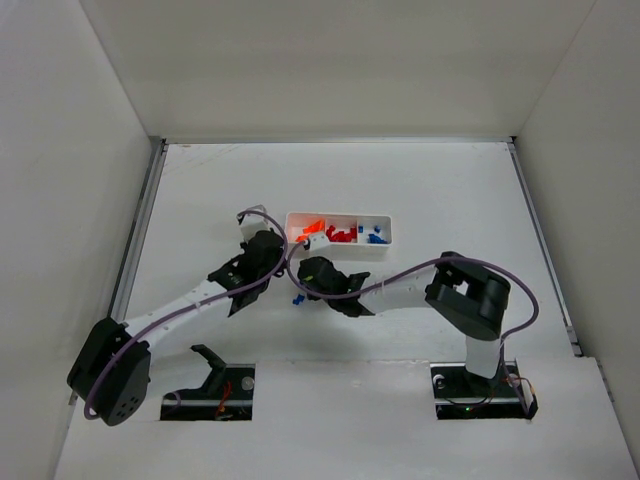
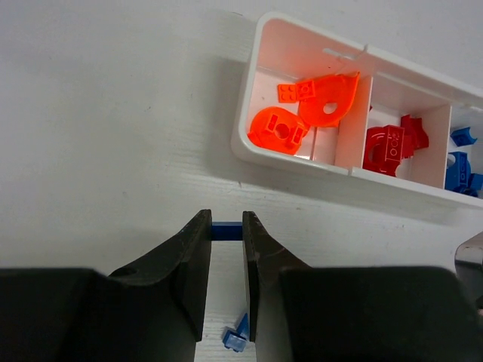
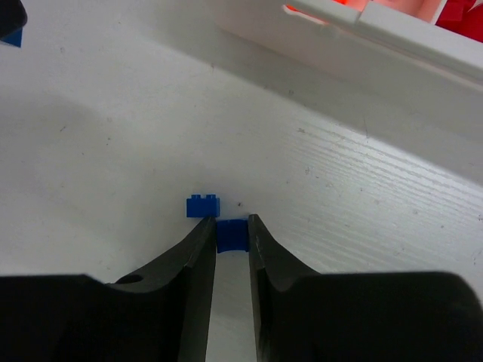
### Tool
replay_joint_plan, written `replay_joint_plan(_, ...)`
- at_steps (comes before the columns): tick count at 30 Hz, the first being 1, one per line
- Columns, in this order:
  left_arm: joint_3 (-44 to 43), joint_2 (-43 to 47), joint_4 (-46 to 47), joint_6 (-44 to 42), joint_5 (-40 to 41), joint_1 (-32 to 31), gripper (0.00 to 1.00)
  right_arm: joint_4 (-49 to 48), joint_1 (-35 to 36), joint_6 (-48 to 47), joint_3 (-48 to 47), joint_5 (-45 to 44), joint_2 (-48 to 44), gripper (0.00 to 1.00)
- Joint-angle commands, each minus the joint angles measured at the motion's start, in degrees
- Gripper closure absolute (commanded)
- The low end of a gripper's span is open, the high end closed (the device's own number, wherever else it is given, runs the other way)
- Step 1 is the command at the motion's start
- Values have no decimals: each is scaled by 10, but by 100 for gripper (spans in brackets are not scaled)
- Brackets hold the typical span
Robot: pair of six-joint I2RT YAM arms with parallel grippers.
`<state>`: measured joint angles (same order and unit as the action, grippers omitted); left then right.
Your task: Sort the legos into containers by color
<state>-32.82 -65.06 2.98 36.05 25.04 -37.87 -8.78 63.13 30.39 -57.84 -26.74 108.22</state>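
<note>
Currently, the left jaws are closed on a small blue brick (image 2: 225, 230), pinched between the fingertips on the near side of the tray (image 2: 245, 113), by its left end. A loose blue piece (image 2: 236, 335) lies on the desk (image 2: 113, 113) below these jaws. The right jaws are closed on a second blue piece (image 3: 232, 235) on the desk, a short way near of the tray. This piece rests on the surface. A stray blue brick (image 3: 203, 205) sits on the desk just beside the tip of one right finger. The tray is divided into three compartments. The left one contains orange legos (image 2: 302, 109), the middle one red legos (image 2: 392, 143), and the right one blue legos (image 2: 460, 166). Both arms converge near of the tray's left half.
</note>
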Motion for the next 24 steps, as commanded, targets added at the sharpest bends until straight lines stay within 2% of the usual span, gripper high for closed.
replay_joint_plan(1, -28, 10, 19, 0, -7, 6, 85, 34, 5, -1, -6, -32, 3, 74)
replay_joint_plan(4, -37, 3, 30, 0, -16, 6, 85, 30, 5, 7, 7, -34, -20, 77)
replay_joint_plan(11, -80, -33, 65, 2, -22, -12, 85, -2, 5, 32, 81, -27, -129, 78)
replay_joint_plan(16, -141, -109, 104, 1, -46, -44, 84, -6, -4, 60, 153, -26, -222, 77)
replay_joint_plan(24, -239, -232, 150, -8, -65, -85, 83, 4, -56, 71, 250, -21, -370, 77)
